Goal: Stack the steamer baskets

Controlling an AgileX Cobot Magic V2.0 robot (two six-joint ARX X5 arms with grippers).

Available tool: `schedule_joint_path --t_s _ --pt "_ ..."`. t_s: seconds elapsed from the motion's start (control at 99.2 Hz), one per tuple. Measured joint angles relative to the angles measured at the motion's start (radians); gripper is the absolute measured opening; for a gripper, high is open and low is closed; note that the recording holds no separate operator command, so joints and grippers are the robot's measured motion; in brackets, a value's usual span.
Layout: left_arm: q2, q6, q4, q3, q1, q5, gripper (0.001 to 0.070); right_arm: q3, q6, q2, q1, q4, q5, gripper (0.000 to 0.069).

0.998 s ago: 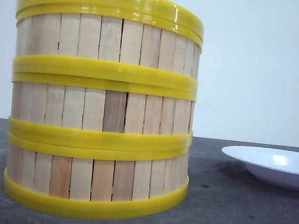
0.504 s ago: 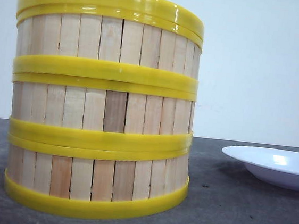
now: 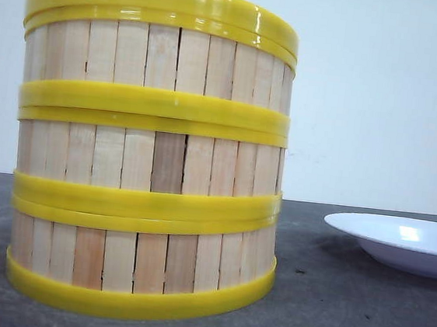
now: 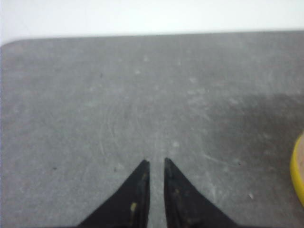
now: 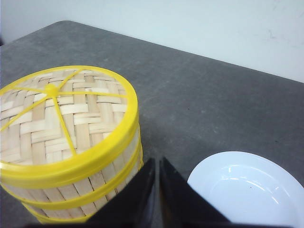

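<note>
Three steamer baskets (image 3: 151, 149) are standing stacked on the grey table (image 3: 344, 309), woven lid (image 5: 57, 111) sitting on top. White plate (image 3: 402, 241) is lying near, to their right. Left end effector (image 4: 155, 164) and right end effector (image 5: 157, 164) are hovering clenched, holding nothing.

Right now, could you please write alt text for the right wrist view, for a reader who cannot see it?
A stack of round pale-wood steamer baskets with yellow rims, topped by a flat woven-bamboo lid with a yellow rim and knob, stands on a grey table. A white plate lies beside it; the right gripper is shut, holding nothing.
</note>
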Motion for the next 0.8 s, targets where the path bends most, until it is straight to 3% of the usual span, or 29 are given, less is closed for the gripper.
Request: schedule_joint_path --t_s 0.282,0.797 --pt "-0.006 0.000 0.006 -0.002 0.036 -0.022 0.0028 0.000 0.000 0.000 0.000 0.001 0.000 0.0010" --pt "-0.006 0.000 0.006 -0.002 0.036 -0.022 0.0028 0.000 0.000 0.000 0.000 0.001 0.000 0.0010"
